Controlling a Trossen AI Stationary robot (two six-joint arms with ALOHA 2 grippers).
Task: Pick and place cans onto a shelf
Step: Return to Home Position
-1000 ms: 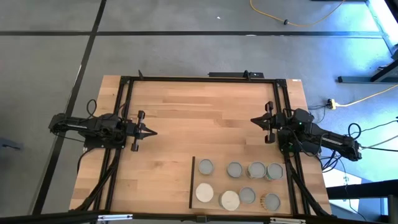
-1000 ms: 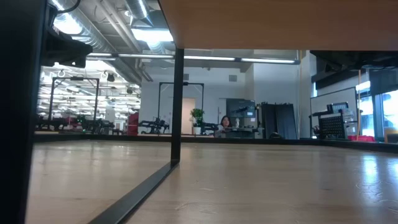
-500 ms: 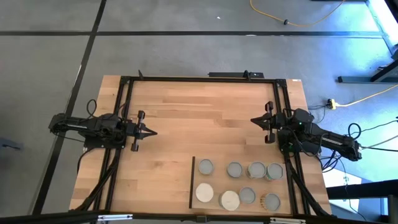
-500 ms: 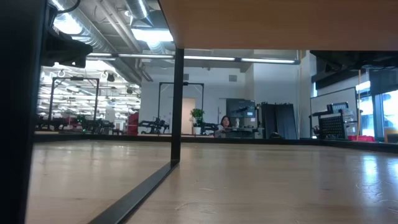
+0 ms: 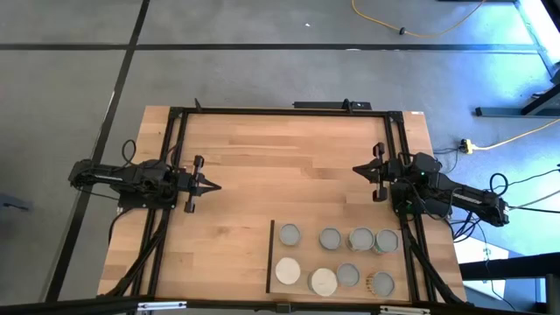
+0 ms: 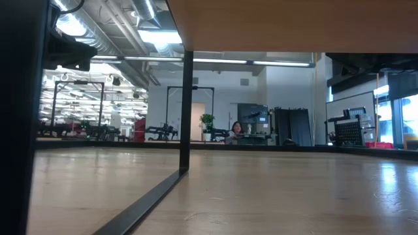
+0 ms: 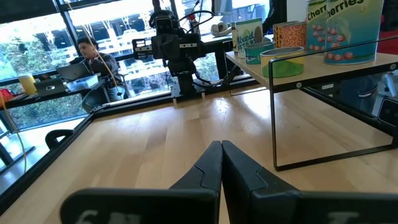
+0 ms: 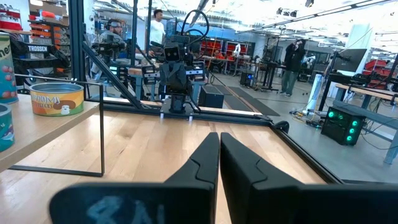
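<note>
With the cans (image 5: 337,258) all on the near-right shelf (image 5: 305,234), the left tool (image 5: 213,185) and right tool (image 5: 357,170) rest apart at either side, both pressed together and empty, apparently parked, since nothing looks left to place.

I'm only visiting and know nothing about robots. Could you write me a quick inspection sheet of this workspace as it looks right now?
Surface: wooden plank tabletop inside a dark frame.
Job's things: eight cans stand in two rows on the shelf, in the corner by the right arm.
Clutter: nothing seen.
Grippers: left gripper shut, empty, at the table's left side; right gripper shut, empty, at its right side.
Cables: yellow cable on the floor beyond the table.
Surroundings: open workshop; seated person, standing person.
</note>
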